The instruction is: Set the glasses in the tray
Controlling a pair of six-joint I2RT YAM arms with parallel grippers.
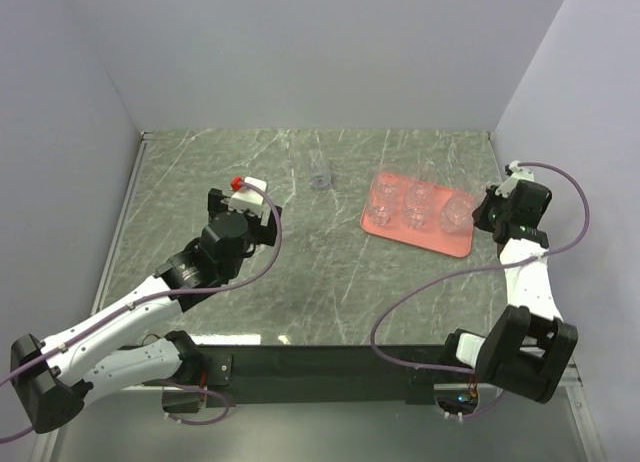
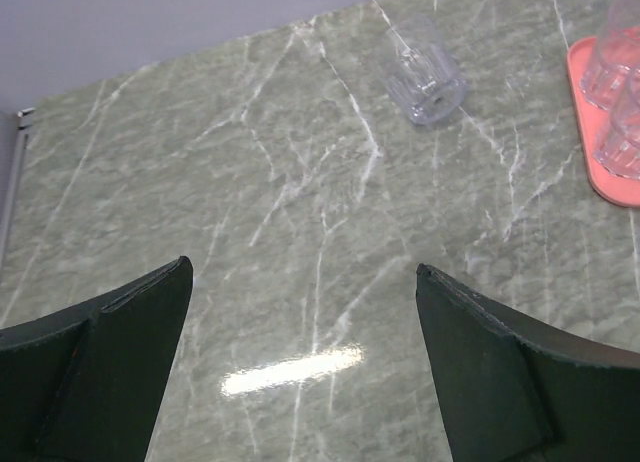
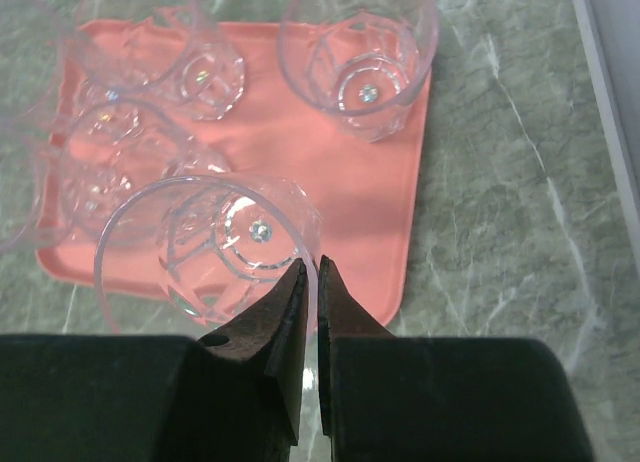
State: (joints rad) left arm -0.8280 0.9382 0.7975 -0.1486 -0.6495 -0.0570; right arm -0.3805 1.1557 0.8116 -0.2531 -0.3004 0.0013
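Glasses (image 1: 417,206): roughly five at tray (image 3: 340,182), corner glass (image 3: 225,244) pinched by its rim in right gripper (image 3: 311,282), not yet released; last glass (image 2: 425,74) out on table (image 2: 250,182), ahead of wide-open, empty left gripper (image 2: 302,267).

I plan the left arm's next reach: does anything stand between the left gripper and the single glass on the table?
Nothing visible does. Only bare table lies between the open left gripper and the lone glass. From that glass to the tray, the table also looks free. The right gripper pinches another glass on the tray.
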